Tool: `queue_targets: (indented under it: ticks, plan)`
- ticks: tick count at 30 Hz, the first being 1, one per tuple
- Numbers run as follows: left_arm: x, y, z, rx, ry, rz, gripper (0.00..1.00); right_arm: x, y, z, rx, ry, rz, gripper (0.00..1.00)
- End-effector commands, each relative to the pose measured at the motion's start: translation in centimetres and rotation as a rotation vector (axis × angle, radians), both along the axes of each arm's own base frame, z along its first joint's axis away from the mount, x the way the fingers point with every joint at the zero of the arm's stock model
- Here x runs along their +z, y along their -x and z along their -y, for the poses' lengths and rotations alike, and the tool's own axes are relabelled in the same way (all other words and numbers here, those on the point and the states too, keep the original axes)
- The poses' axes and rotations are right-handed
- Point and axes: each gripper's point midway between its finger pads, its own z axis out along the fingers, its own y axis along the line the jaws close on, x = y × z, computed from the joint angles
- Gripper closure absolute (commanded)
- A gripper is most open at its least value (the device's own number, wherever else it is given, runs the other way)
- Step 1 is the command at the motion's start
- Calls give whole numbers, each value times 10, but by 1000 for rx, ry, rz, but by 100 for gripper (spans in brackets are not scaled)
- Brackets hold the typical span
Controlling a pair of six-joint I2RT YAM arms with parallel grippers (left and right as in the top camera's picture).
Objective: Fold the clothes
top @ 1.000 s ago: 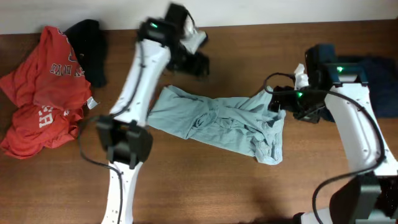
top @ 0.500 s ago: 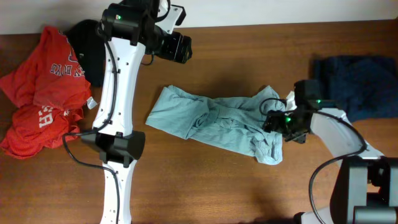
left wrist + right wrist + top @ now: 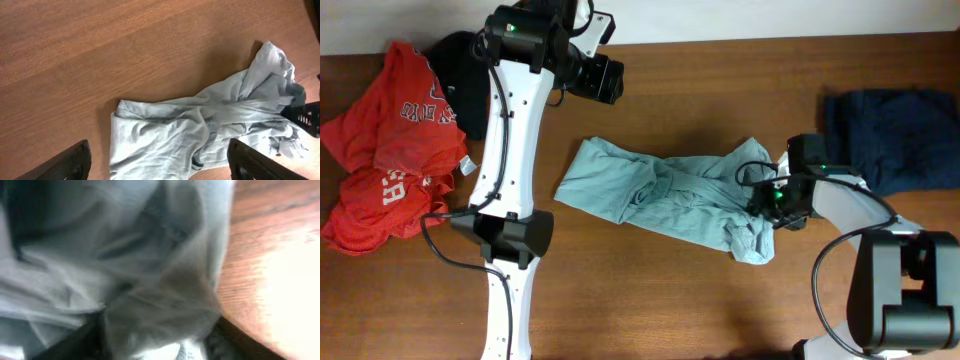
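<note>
The pale grey-blue T-shirt (image 3: pixel 670 195) lies crumpled in a long band across the middle of the table, also seen from above in the left wrist view (image 3: pixel 210 125). My left gripper (image 3: pixel 605 78) hangs high over the back of the table, well clear of the shirt. Its jaws stand wide open (image 3: pixel 160 170) with nothing between them. My right gripper (image 3: pixel 767 195) is down on the shirt's right end. In the right wrist view its dark fingers (image 3: pixel 85 340) close in on a gathered bunch of the grey-blue cloth (image 3: pixel 150 280), which fills the gap between them.
Red tees with white lettering (image 3: pixel 390 150) are heaped at the far left, with a black garment (image 3: pixel 465 75) behind them. A navy garment (image 3: pixel 895 135) lies at the right, just beyond the right arm. The wall runs along the table's back edge.
The left arm swung up and back to the left, then held still. The right gripper came down onto the shirt's right end and its jaws narrowed around the cloth.
</note>
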Motion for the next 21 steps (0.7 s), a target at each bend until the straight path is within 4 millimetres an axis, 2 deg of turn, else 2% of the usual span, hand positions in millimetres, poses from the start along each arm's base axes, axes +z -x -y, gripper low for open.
queue_targets:
  ticks: [1,4,9,13,17,21]
  plan:
    - [5,-1,-4,8,-13,19,13,-20,14,2,-39,-6,-77,62]
    - [4,-1,-5,12,-20,17,13,-20,13,6,-54,-7,-77,76]
    - [3,-3,-11,28,-46,24,13,-10,16,23,-93,-9,-89,79]
    - [4,-6,-14,36,-47,32,13,13,13,43,-110,-27,-68,80]
    - [8,-11,-20,66,-35,46,13,43,2,54,-72,-57,11,80]
    - [16,-17,-34,107,-22,71,13,71,-5,52,-16,-73,52,80]
